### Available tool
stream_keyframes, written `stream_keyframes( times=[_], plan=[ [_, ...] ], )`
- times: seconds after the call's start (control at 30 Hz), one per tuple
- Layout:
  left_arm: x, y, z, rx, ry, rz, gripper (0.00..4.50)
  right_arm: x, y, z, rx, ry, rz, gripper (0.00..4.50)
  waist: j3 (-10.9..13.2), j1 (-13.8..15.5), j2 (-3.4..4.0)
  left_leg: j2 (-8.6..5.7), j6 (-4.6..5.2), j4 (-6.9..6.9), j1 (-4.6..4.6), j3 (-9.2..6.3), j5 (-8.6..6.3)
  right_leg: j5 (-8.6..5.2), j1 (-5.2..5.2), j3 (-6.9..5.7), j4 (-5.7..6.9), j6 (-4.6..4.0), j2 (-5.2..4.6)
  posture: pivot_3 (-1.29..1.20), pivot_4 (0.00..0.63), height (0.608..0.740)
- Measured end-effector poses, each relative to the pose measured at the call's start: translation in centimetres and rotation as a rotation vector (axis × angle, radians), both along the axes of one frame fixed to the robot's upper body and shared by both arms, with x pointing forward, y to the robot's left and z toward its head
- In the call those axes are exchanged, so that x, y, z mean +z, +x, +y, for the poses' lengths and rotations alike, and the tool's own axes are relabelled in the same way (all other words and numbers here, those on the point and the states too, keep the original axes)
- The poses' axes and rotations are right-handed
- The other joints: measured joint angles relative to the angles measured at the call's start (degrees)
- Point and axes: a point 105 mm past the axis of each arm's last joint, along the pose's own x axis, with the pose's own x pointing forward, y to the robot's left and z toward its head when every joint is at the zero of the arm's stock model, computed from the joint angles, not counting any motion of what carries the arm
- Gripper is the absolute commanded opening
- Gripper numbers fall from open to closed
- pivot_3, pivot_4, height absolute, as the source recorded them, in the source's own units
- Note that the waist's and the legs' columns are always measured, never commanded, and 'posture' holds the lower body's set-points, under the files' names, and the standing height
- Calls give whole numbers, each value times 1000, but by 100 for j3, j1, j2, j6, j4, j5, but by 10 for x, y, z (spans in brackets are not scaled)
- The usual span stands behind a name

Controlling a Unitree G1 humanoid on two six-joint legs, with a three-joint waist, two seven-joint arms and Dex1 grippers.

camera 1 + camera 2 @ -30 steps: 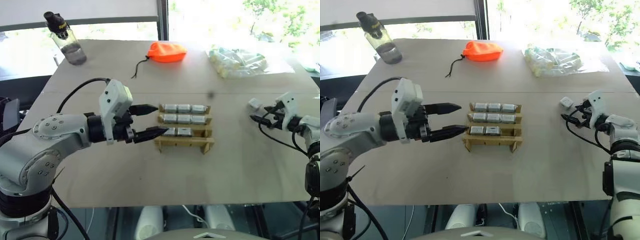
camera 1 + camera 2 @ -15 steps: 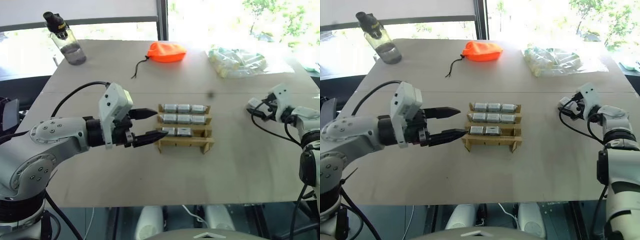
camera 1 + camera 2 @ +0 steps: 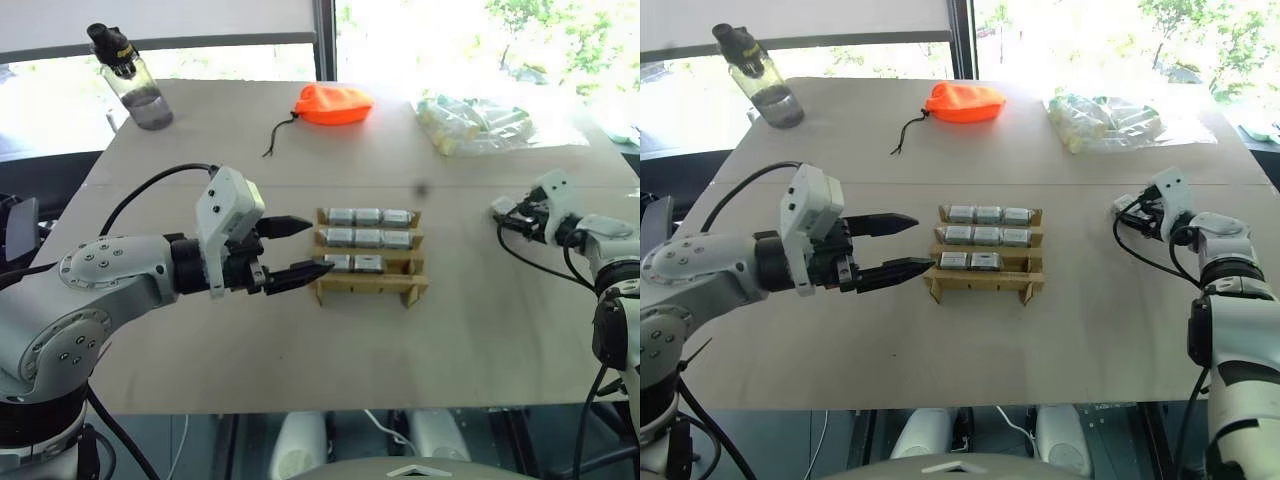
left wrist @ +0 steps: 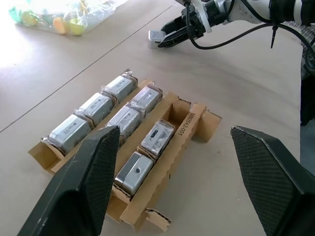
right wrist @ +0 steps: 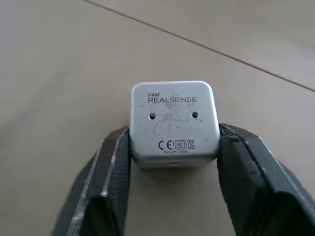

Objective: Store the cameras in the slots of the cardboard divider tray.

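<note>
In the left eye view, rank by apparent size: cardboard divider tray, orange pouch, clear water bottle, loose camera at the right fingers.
1. Tan cardboard divider tray, largest.
2. Orange drawstring pouch and clear black-capped water bottle: similar, unranked; both lie farther back.
3. Small silver-grey camera at the right gripper, smallest.

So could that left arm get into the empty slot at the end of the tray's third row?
Probably yes. The left gripper hovers open just beside the cardboard tray, and nothing stands between them. The free slot lies at the row's far end, past two cameras, so it would reach over those.
</note>
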Motion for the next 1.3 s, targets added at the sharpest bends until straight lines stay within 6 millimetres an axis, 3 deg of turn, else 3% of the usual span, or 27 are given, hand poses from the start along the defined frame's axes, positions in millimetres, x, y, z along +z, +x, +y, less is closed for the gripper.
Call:
stream_keyframes(
  times=[0.23,0.4,0.47,0.53,0.6,0.7,0.93,1.3],
  plan=[
    [-1,0,0,-1,-7,3,3718,5,-1,7,59,14,-23,1841,1,-1,1,0,0,-1,0,0,0,0,0,-1,-3,0,0,0,150,726],
    [4,1,-8,-56,-49,19,3718,45,-5,79,494,-64,-202,1841,8,-43,11,5,-6,-2,2,-6,3,0,-1,-3,4,0,5,0,150,726],
    [10,6,-15,-86,-66,7,3718,61,-23,115,718,-220,-329,1841,8,7,12,5,-10,-8,2,-14,5,0,0,-11,6,0,5,0,150,726],
    [7,14,-19,-91,-61,28,3718,61,-44,144,896,-378,-425,1841,9,75,14,1,-11,-6,-7,-19,5,0,0,-22,-2,1,1,0,150,726],
    [2,24,-21,-85,-49,45,3718,58,-54,156,960,-456,-481,1841,10,109,12,-9,-10,-2,-10,-17,5,0,0,-26,-3,1,-4,0,150,726],
    [-1,55,-28,-83,-60,69,3718,67,-69,179,1046,-634,-685,1841,12,155,10,-27,-9,5,-11,-4,5,0,0,-47,0,2,-2,0,150,726],
    [-7,98,-48,-89,-14,61,3718,85,-82,199,1074,-926,-1053,1841,13,144,10,-17,-9,-1,-15,14,6,-1,-2,-54,-8,1,5,0,150,726],
    [-11,100,-67,-192,-12,38,3718,89,-89,208,1068,-1033,-1247,1841,14,105,10,-10,-10,3,-14,18,6,-1,-3,-52,-4,1,4,0,150,726]
  ],
)
